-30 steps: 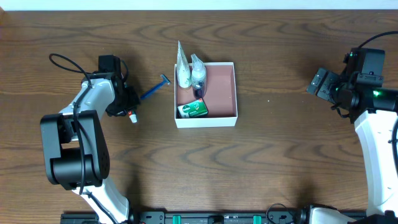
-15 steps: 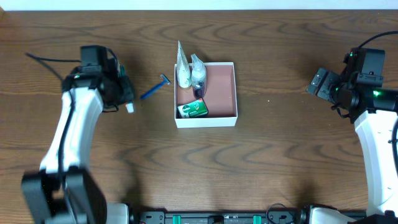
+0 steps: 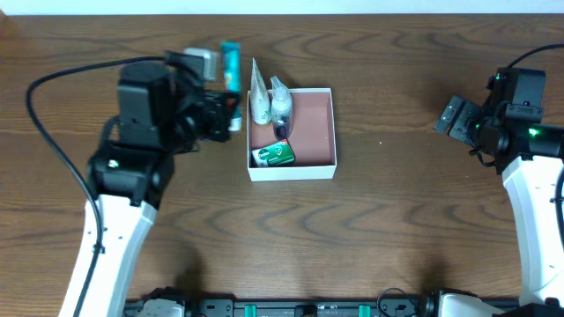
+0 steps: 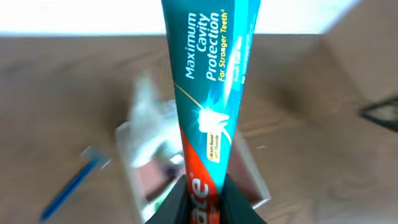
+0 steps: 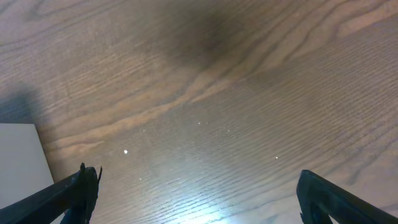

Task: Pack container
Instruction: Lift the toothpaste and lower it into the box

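The container (image 3: pixel 333 132) is a white square box with a pinkish inside, at the table's middle. It holds two white bottles (image 3: pixel 269 103) leaning on its back wall and a green packet (image 3: pixel 273 156). My left gripper (image 3: pixel 227 107) hangs just left of the box, shut on the lower end of a teal and red toothpaste tube (image 3: pixel 231 60). In the left wrist view the tube (image 4: pixel 211 81) rises from the gripper (image 4: pixel 205 202), with the container (image 4: pixel 134 192) blurred below it. My right gripper (image 3: pixel 458 119) stands open and empty at the far right, over bare wood (image 5: pixel 199 193).
A blue razor (image 4: pixel 71 186) lies on the table left of the box; the left arm hides it from overhead. A black cable (image 3: pixel 53 132) loops off the left arm. The table's far edge meets a white strip (image 3: pixel 282 5).
The left arm has risen from the table's left side and swung right toward the box, carrying the toothpaste tube. The right arm has not moved.
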{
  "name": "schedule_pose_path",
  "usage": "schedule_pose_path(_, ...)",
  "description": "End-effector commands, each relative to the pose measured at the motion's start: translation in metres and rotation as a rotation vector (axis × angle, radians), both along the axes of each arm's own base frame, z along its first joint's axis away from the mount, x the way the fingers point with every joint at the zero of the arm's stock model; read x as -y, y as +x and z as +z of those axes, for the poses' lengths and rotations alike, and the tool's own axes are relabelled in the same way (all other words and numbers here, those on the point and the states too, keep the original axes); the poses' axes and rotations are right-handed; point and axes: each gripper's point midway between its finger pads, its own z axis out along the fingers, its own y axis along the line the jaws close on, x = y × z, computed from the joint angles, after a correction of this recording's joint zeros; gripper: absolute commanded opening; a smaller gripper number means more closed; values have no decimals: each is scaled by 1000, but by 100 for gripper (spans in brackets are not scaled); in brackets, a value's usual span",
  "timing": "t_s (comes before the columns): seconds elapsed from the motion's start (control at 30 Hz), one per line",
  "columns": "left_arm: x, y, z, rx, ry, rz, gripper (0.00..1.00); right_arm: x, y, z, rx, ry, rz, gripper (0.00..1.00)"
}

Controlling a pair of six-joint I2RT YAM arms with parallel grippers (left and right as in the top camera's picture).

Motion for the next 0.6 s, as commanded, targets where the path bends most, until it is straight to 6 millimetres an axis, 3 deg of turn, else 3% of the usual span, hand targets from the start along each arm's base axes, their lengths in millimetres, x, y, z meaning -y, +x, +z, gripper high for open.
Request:
schedule_pose_path(0.0,35,-4,14,47,-30,-96,14,2,1,3,8,3,-12,99)
schedule_pose_path(0.17,73,9,2,21,-71,-100,13,2,1,3,8,3,-12,99)
schedule_pose_path(0.33,97,29,-45,-93,-41,7,11,2,1,3,8,3,-12,99)
schedule_pose_path(0.57,145,32,-110,-187,16,-64,11,2,1,3,8,3,-12,99)
